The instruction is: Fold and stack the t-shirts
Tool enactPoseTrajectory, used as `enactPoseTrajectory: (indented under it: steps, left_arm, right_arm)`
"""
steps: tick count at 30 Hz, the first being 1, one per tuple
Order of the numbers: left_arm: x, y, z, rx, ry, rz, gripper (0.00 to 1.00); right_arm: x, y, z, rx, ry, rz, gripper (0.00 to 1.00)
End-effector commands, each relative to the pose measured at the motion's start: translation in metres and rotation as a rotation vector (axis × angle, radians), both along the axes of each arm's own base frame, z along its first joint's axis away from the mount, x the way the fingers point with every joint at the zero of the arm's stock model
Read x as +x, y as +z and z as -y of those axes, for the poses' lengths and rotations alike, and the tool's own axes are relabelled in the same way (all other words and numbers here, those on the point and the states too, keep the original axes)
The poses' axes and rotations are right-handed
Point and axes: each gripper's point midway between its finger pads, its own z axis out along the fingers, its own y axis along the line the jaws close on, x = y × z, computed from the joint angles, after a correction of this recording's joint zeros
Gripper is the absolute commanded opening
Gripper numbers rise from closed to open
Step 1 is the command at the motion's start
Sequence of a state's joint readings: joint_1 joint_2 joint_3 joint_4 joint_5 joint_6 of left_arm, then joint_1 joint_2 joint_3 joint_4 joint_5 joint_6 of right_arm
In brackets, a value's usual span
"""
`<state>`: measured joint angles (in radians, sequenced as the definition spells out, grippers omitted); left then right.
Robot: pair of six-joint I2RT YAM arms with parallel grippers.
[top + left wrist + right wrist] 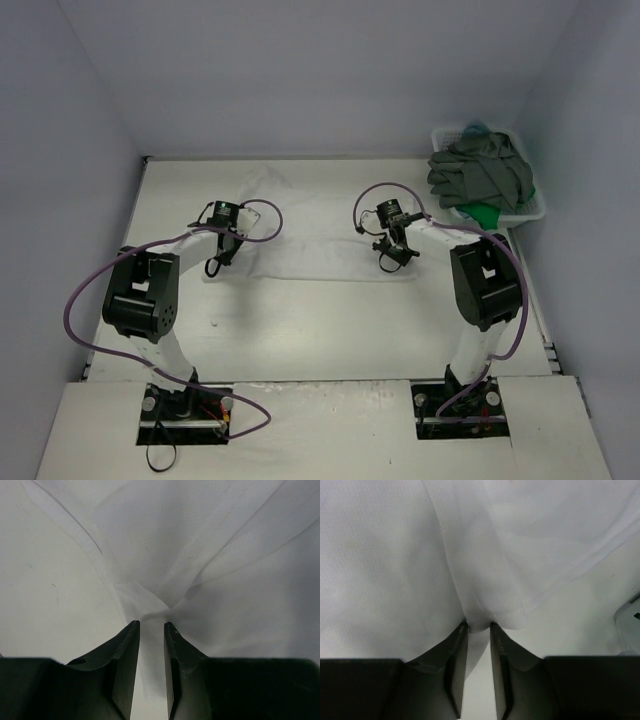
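White t-shirt (310,250) lies spread on the table (300,330), left of the basket (533,212) and apart from it. Basket holds a pile of grey shirts (478,172) w/ a green one (482,213) under. Right gripper (391,262) sits at the shirt's side nearer the basket, left gripper (216,264) at the side farther from the basket. Both are nearly closed, each pinching a small bunch of white fabric. In left wrist view, cloth puckers into the narrow gap btwn the fingers (125,655), creases radiating out. Right wrist view is the same, w/ a fold near the hem tucked at the fingertips (457,650). Risks, my judgement: both grips look shallow, only a bit of cloth at the tips, so fabric may slip out on lift, esp. if the arms pull apart and tension the shirt. Can't tell if each pinch has one layer or two; top layer only would open the shirt instead of folding it. If one arm goes faster or higher, the fold line skews and wrinkles. Right arm works on the basket side, so a wide swing could drag cloth toward the basket or bump its rim. White on white makes edges hard to judge, so the folded edge may land misaligned.
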<state>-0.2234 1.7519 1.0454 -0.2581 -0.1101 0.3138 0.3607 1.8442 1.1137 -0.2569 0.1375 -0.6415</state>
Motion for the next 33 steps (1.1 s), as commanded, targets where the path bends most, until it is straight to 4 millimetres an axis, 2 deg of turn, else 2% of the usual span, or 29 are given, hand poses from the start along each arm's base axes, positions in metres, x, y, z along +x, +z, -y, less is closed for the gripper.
enactPoseTrajectory:
  steps: [1,4,7,11,15,22,26,30,32,33]
  left_arm:
    - [0.015,0.032,0.001,-0.005,0.003,0.090,0.21]
    - [0.014,0.031,0.000,-0.001,0.000,0.087,0.21]
    - [0.016,0.032,0.001,-0.001,-0.002,0.091,0.21]
    - [0.015,0.031,0.001,-0.003,-0.002,0.085,0.21]
    - [0.015,0.029,0.001,-0.001,-0.003,0.084,0.21]
    - [0.013,0.028,0.001,-0.006,-0.002,0.083,0.21]
    - [0.011,0.026,0.001,-0.006,-0.003,0.078,0.21]
    - [0.008,0.023,0.000,-0.003,-0.004,0.071,0.21]
    - [0.007,0.023,-0.001,0.000,-0.004,0.071,0.22]
    - [0.007,0.024,-0.001,0.003,-0.006,0.070,0.22]
  right_arm:
    - [0.008,0.005,-0.007,0.018,0.016,0.020,0.16]
    - [0.009,0.006,-0.006,0.014,0.015,0.027,0.07]
    - [0.011,0.007,-0.005,0.009,0.012,0.038,0.03]
    - [0.017,0.014,-0.006,0.012,0.006,0.062,0.01]
    - [0.029,0.029,-0.007,0.013,-0.008,0.112,0.00]
    - [0.055,0.051,-0.007,0.011,-0.032,0.198,0.00]
    - [0.068,0.048,-0.003,0.004,-0.057,0.219,0.00]
    - [0.078,0.038,0.004,-0.017,-0.091,0.226,0.01]
    - [0.081,0.023,0.007,-0.038,-0.106,0.205,0.09]
    - [0.083,0.018,0.014,-0.081,-0.128,0.210,0.19]
